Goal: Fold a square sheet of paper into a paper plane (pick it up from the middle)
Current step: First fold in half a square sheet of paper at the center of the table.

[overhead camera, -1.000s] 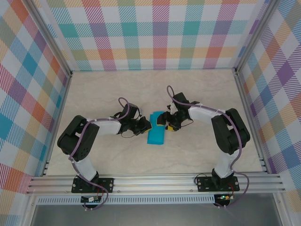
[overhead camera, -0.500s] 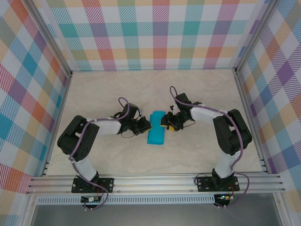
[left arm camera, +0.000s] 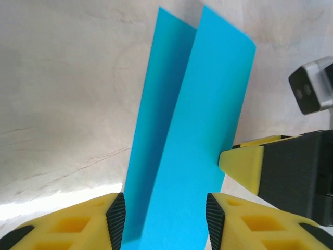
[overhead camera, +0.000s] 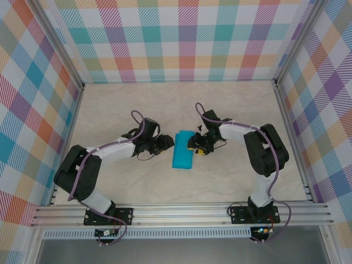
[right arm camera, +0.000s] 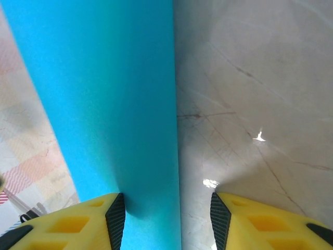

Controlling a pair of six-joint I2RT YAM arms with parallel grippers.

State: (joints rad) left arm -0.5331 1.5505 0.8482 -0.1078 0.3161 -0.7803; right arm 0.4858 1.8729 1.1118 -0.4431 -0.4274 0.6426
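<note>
Square sheet of paper is folded into a narrow strip and lies mid-bench, between the two arms. Left claw is apart, raised clear of the strip, to the left of it; I see nothing pinched. Right claw is also apart, straddling one long edge of the strip from the opposite side. In the left wrist view, one of its yellow fingertips touches the paper's edge.

Teal-blue paper, yellow claw fingers, cream marbled table, pastel plaid walls
</note>
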